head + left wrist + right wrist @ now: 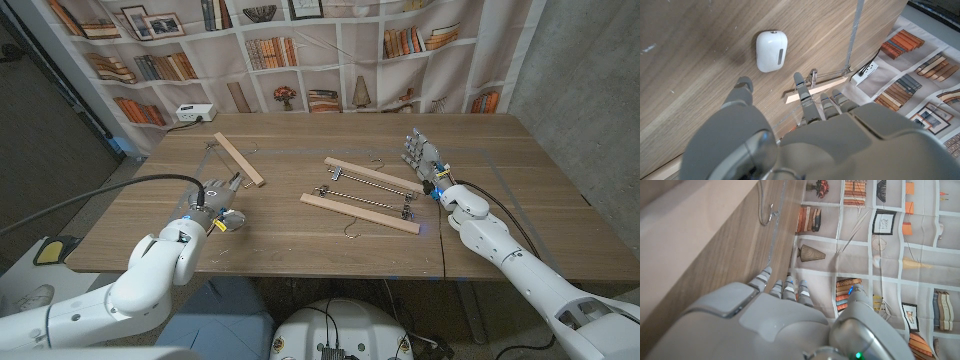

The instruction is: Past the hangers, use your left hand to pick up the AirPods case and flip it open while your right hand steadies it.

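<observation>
A white AirPods case (771, 51) lies shut on the wooden table, just in front of my left hand's fingertips (799, 80). In the head view the case (233, 221) sits close by my left hand (210, 207), near the table's front left, and the hand holds nothing, its fingers apart. At the table's right side my right hand (424, 158) points level toward the back with straight fingers and nothing in it. Its fingers (785, 287) hover over the table surface.
Two wooden clip hangers (372, 176) (360, 213) lie in the middle of the table, between my hands. A third hanger (238, 159) lies behind my left hand. A white power strip (195, 112) sits at the back left edge, before a bookshelf-print curtain.
</observation>
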Tool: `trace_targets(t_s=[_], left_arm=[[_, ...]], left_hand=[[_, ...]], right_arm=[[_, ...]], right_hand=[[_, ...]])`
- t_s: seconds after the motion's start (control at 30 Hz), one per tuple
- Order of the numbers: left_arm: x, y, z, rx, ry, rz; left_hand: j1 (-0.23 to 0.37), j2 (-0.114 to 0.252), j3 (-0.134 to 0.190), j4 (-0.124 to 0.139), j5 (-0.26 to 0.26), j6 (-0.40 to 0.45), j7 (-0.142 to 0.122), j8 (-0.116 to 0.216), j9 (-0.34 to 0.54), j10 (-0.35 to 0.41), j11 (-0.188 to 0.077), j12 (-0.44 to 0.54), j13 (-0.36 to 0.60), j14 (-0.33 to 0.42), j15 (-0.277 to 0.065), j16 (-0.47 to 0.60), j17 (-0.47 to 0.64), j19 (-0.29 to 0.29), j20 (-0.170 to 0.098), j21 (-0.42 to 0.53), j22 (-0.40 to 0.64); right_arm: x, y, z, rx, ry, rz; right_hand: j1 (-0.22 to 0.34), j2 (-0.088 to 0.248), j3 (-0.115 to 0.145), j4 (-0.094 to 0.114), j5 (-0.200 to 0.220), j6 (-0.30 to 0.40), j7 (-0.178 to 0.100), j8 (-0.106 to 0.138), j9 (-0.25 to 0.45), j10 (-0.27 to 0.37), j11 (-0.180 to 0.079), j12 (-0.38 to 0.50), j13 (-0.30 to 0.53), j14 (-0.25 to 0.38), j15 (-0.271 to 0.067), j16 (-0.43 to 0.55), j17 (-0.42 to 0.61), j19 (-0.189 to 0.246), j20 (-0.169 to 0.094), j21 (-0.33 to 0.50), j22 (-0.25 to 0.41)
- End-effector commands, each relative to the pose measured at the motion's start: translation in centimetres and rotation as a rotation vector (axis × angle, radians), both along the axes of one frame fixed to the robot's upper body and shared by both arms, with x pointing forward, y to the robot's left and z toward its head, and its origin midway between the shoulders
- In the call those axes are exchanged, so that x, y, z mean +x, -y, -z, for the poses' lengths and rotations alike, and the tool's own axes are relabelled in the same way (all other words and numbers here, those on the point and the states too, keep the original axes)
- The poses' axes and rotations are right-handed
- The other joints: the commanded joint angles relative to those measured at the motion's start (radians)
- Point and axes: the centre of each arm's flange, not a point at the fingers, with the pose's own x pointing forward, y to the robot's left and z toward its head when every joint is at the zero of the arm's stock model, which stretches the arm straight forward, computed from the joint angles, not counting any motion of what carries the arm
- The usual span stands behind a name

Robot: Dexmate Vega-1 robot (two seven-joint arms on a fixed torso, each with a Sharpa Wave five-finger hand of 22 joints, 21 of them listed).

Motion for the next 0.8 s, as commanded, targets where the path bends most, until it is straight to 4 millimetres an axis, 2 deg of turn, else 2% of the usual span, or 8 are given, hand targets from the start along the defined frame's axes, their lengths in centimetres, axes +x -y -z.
trace_targets(t_s=[0.03, 0.4, 0.67, 0.8], left_arm=[[0.13, -0.12, 0.72, 0.002, -0.013, -0.005], [0.12, -0.15, 1.2, 0.014, -0.012, -0.009], [-0.02, -0.4, 0.94, 0.019, 0.013, -0.019], [0.16, -0.5, 1.0, 0.032, 0.01, -0.026]], left_hand=[[-0.01, 0.003, 0.007, 0.003, -0.001, -0.006, -0.003, 0.001, 0.002, 0.001, -0.001, 0.0, 0.003, 0.001, -0.001, -0.001, 0.002, -0.001, 0.006, -0.001, 0.0], [-0.011, 0.004, 0.01, 0.002, -0.001, -0.006, -0.003, 0.002, 0.002, 0.001, -0.001, -0.001, 0.004, 0.001, -0.001, -0.001, 0.002, 0.0, 0.006, -0.001, 0.0], [-0.011, 0.005, 0.011, 0.002, -0.001, -0.006, -0.003, 0.002, 0.002, 0.002, 0.002, -0.001, 0.005, 0.002, 0.0, 0.0, 0.002, 0.0, 0.008, -0.001, 0.0], [-0.011, 0.005, 0.013, 0.001, -0.002, 0.009, 0.022, 0.007, 0.002, 0.01, 0.011, 0.0, 0.006, 0.01, 0.002, 0.002, 0.002, 0.001, 0.008, -0.001, 0.001]], right_arm=[[-0.1, 0.16, 0.3, 0.015, 0.014, -0.009], [-0.02, -0.27, 0.32, -0.031, 0.034, -0.04], [0.15, -0.45, 0.5, -0.013, 0.027, -0.043], [0.29, -0.49, 0.74, -0.004, 0.02, -0.046]], right_hand=[[0.017, 0.001, 0.007, -0.005, -0.002, 0.006, 0.005, -0.001, 0.005, 0.003, 0.008, 0.004, 0.001, 0.001, -0.005, 0.006, 0.0, 0.02, -0.05, 0.01, 0.001], [0.023, 0.004, 0.008, -0.006, -0.002, -0.009, 0.004, -0.006, 0.005, -0.014, 0.006, -0.003, 0.0, -0.012, -0.006, -0.001, -0.001, 0.037, -0.069, 0.01, 0.0], [0.025, 0.005, 0.009, -0.006, -0.002, -0.011, 0.001, -0.007, 0.005, -0.014, 0.005, -0.002, 0.0, -0.013, -0.005, -0.001, -0.001, 0.034, -0.068, 0.006, -0.001], [0.025, 0.005, 0.009, -0.006, -0.002, -0.01, 0.002, -0.006, 0.005, -0.014, 0.005, -0.002, 0.0, -0.013, -0.005, -0.001, -0.001, 0.033, -0.066, 0.005, -0.001]])
